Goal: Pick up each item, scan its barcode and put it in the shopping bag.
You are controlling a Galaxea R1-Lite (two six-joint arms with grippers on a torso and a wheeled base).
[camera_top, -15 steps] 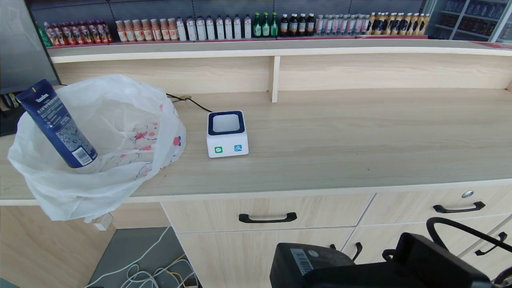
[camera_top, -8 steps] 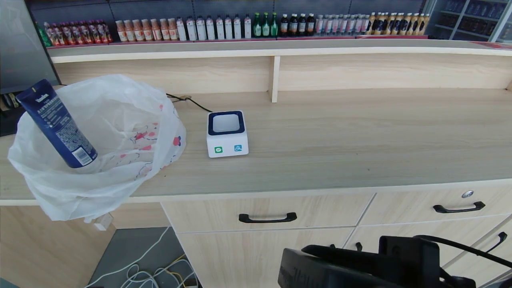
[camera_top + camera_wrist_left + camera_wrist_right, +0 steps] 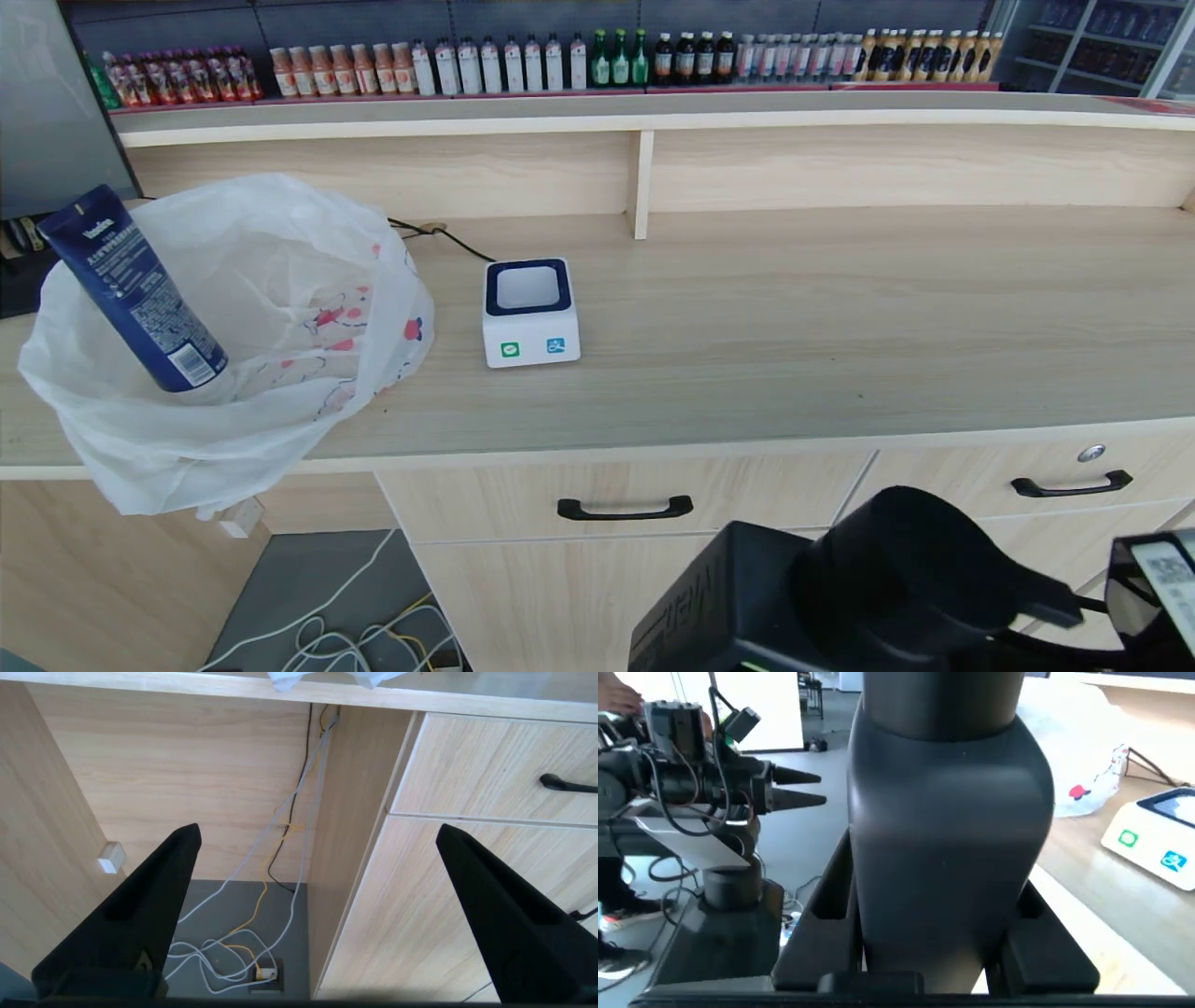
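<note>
**Entry: checkout counter, items and arms**

1. Tube (image 3: pixel 135 289). Dark blue, standing tilted inside the shopping bag (image 3: pixel 308 243), cap end down, upper end leaning on the bag's left rim, barcode label facing out. Same spot as a second ago.
2. Shopping bag. White plastic with a red pattern, mouth open, at the left end of the counter (image 3: pixel 794 327), its lower part hanging over the front edge. Unmoved.
3. Scanner (image 3: pixel 529 313). White box with a dark-framed window facing up, near the bag on its right, not touching it. Unmoved, cable running off behind it.
4. Right arm (image 3: pixel 868 579). The one thing that changes. A second ago a flat dark block and a cable loop show low in the head view. Now a bulkier rounded section has swung up and across, in front of the drawers (image 3: pixel 625 485) and below the counter edge. It carries a black bottle, its gripper partly closed around it.
5. Left gripper (image 3: pixel 318 831). Held below counter height, facing the cabinet side and the floor cables (image 3: pixel 252 943). Fingers (image 3: pixel 140 924) spread wide, nothing between them.

**Assessment.** One item is already in the bag, another is in the right gripper, and the sole motion is an arm folding low, away from the counter. This likely means the held bottle has still to be bagged.
</note>
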